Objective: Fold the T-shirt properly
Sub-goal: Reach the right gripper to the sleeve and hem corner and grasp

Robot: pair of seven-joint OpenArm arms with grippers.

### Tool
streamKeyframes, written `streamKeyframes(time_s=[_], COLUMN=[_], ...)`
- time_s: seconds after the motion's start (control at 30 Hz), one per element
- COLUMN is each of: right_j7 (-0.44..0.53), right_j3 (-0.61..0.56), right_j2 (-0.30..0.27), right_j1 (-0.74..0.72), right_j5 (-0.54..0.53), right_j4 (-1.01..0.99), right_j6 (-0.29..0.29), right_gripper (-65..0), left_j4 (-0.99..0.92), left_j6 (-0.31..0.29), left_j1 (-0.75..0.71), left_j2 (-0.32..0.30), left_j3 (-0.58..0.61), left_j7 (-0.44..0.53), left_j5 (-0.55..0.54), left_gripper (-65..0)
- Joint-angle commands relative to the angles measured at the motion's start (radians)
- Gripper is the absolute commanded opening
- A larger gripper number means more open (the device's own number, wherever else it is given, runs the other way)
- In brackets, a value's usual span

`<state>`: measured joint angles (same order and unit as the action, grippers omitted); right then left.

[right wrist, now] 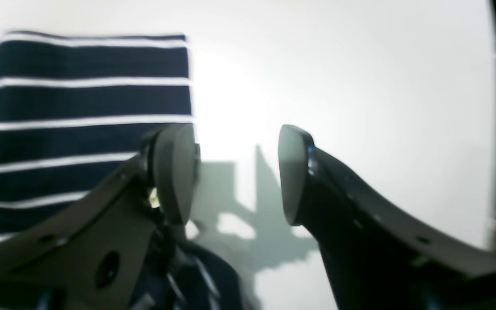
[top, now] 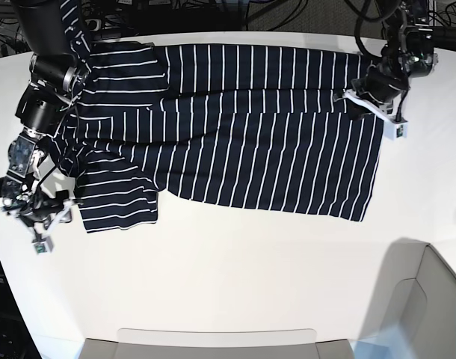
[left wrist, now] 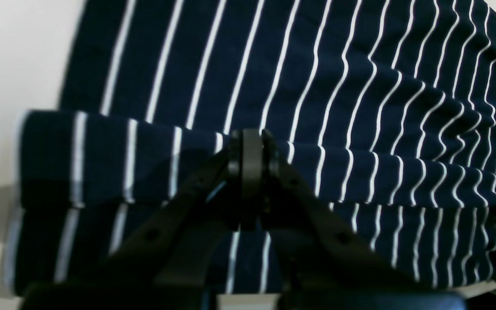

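Observation:
The dark navy T-shirt (top: 250,127) with thin white stripes lies spread across the white table (top: 235,269), its sleeves toward the left of the base view. My left gripper (top: 353,97) is at the shirt's right edge. In the left wrist view it (left wrist: 252,144) is shut, with a raised fold of the shirt (left wrist: 360,86) pinched at its tips. My right gripper (top: 63,208) is by the lower-left sleeve. In the right wrist view it (right wrist: 235,172) is open and empty over bare table, with the sleeve edge (right wrist: 80,107) beside one finger (right wrist: 175,172).
A grey tray rim (top: 213,340) runs along the front edge, and a pale container (top: 430,299) sits at the front right. Cables and dark equipment (top: 213,15) line the back edge. Bare table lies in front of the shirt.

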<state>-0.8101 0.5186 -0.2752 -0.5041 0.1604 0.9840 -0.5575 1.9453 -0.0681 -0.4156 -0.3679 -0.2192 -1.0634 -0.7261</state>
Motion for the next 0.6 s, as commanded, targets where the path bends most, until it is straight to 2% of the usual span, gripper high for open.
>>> streamKeyframes(time_s=[0.0,0.23,0.37,0.57], right_j7=[0.039,0.197,0.272,0.295], right_j3=[-0.001,0.005,0.051,0.116], right_j2=[-0.011,-0.011,-0.014,-0.020], right_j1=[-0.028,-0.028,-0.029,-0.054], right_j5=[-0.006,-0.006,-0.006,-0.006], right_j4=[-0.020,-0.207,-0.264,-0.268], right_j6=[-0.002,0.006,0.006,0.006], right_gripper=[-33.6,-33.6,-33.6,-33.6], left_j4=[0.015,0.016,0.016,0.016], left_j6=[-0.002,-0.002,-0.002,-0.002], left_j1=[0.001,-0.002,-0.002,-0.002], left_j2=[-0.012,-0.010,-0.010,-0.010], left_j3=[-0.004,-0.004,-0.004,-0.004], left_j7=[0.015,0.015,0.015,0.013], left_j5=[-0.007,-0.010,-0.011,-0.011], left_gripper=[-65.0,-65.0,-65.0,-65.0])
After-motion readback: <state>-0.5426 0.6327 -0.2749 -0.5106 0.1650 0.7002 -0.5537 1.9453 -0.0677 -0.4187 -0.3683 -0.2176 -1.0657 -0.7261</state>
